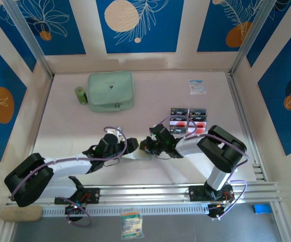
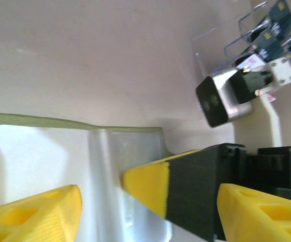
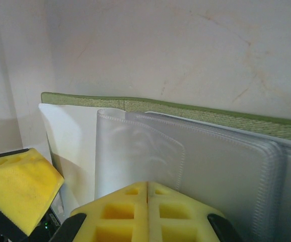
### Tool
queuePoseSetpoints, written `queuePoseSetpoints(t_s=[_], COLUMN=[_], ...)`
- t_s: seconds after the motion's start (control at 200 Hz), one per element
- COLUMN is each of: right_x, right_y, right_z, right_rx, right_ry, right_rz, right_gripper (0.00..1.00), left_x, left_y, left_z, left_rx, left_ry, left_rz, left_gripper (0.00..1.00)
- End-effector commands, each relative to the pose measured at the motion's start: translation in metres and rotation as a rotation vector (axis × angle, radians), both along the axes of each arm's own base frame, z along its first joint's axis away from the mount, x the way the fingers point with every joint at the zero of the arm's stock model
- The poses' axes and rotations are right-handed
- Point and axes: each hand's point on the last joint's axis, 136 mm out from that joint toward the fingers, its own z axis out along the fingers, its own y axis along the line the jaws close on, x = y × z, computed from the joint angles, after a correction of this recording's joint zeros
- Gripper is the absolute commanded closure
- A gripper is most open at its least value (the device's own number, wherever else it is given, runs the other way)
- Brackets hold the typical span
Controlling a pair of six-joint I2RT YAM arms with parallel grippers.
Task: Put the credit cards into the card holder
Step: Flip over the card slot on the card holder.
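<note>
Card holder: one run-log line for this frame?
card holder open, mid-table | right gripper shut on its clear sleeve | left gripper open over holder | credit cards laid out in rows, untouched

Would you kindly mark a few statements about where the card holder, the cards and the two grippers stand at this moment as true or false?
1. The card holder lies open, its pale inside facing up. True.
2. The left gripper has its fingers pressed together. False: they stand wide apart over the holder.
3. The credit cards are already tucked into the holder. False: they sit grouped on the table beyond the right arm.
4. The right gripper is shut at the holder's clear sleeve. True.
5. The mint-green zip case lies between the two grippers. False: it lies at the far side of the table.
</note>
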Motion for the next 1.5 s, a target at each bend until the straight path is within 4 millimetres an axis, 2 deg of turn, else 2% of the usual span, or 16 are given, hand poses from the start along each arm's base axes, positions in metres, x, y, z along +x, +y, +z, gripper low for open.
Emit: queuePoseSetpoints(t_s=[0.0,0.26,0.45,0.7,0.905,1.11,1.18,1.36,1.495], right_x=[-0.008,-0.007,-0.006,-0.002,0.004,0.007,0.008,0.008,0.008], right_y=[-0.010,-0.009,-0.008,-0.008,-0.008,-0.013,-0.017,-0.027,-0.036], right_z=[-0.019,-0.019,-0.016,-0.006,0.011,0.029,0.034,0.031,0.021], right_rx=[-0.047,-0.036,-0.029,-0.009,0.005,0.002,-0.012,-0.046,-0.101], right_ry=[0.055,0.059,0.056,0.038,0.001,-0.054,-0.073,-0.082,-0.059], right_rz=[-0.010,-0.012,-0.013,-0.004,0.016,0.021,0.018,0.002,-0.020], right_gripper=[1.00,1.00,1.00,0.99,0.92,0.67,0.61,0.59,0.66], left_x=[-0.002,-0.008,-0.010,-0.012,-0.013,-0.013,-0.013,-0.013,-0.013], left_y=[0.012,0.015,0.019,0.021,0.020,0.020,0.019,0.019,0.017], left_z=[-0.012,-0.039,-0.050,-0.059,-0.064,-0.066,-0.066,-0.067,-0.064], left_rx=[0.154,0.289,0.334,0.363,0.370,0.371,0.372,0.370,0.361], left_ry=[-0.030,-0.012,0.000,0.016,0.026,0.031,0.031,0.031,0.025], left_rz=[-0.029,-0.117,-0.133,-0.149,-0.161,-0.161,-0.163,-0.164,-0.164], left_gripper=[0.31,0.31,0.32,0.49,0.52,0.54,0.54,0.56,0.54])
